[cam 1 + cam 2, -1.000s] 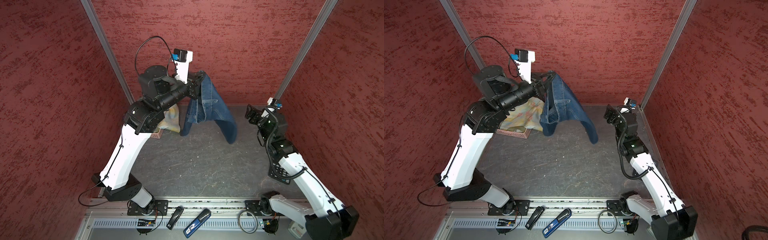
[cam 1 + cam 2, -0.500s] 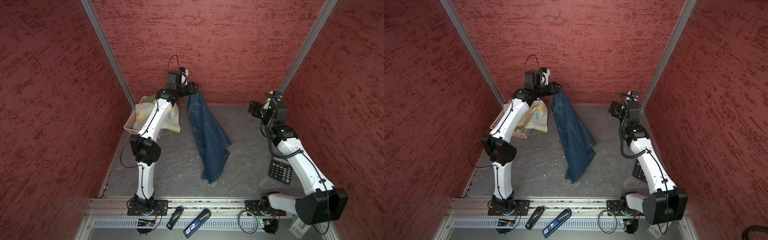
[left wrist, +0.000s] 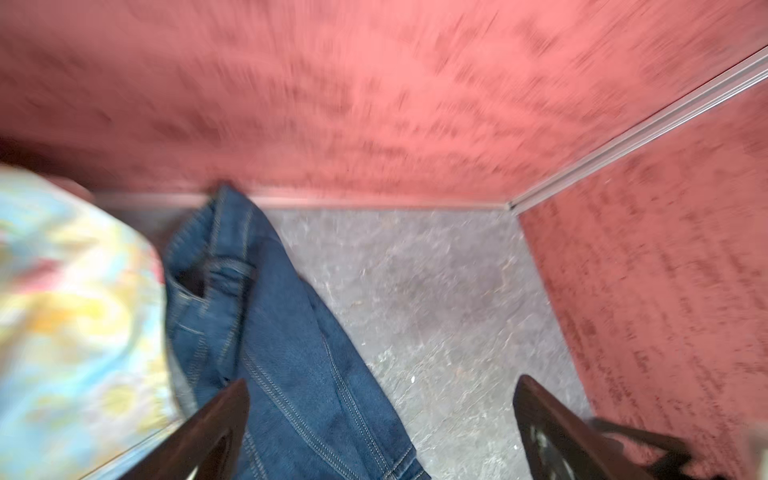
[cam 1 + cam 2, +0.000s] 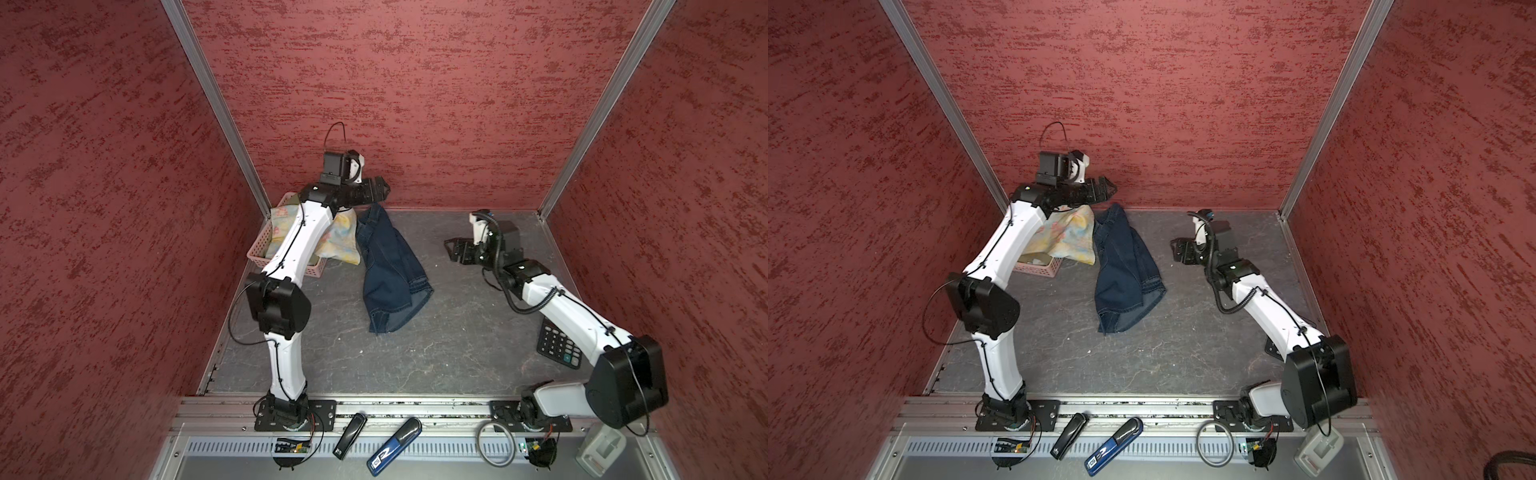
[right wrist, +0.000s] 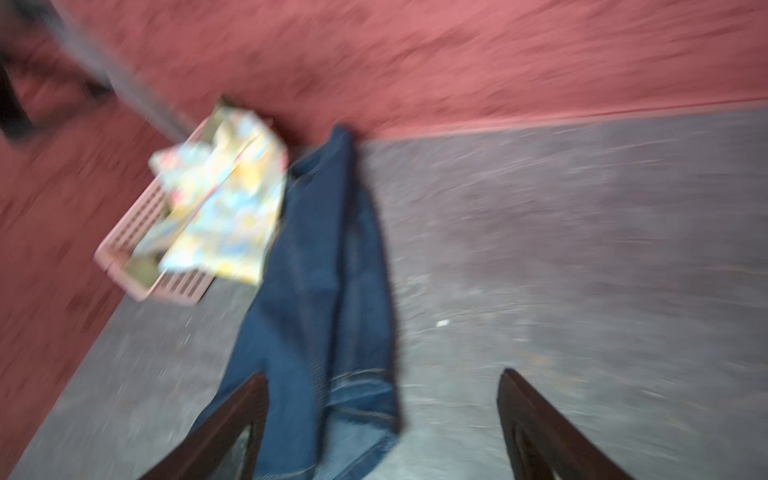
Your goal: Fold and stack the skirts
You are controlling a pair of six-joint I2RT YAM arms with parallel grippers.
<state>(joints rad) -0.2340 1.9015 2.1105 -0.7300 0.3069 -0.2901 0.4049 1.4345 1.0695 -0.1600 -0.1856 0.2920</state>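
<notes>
Dropped since the earlier frame, the denim skirt (image 4: pixel 390 270) lies crumpled just beside the basket (image 4: pixel 259 249), let go by the spread left gripper (image 4: pixel 384 192) (right gripper (image 4: pixel 449 250) likewise spread, empty). Seemingly doubled layers could be pinched together, spoiling the fold.

Both top views are sharp and evenly lit, with faint shadows on the grey floor (image 4: pixel 457 353). Both wrist views are motion-blurred, the right one worse; the floral skirt (image 3: pixel 62 311) looks overexposed
</notes>
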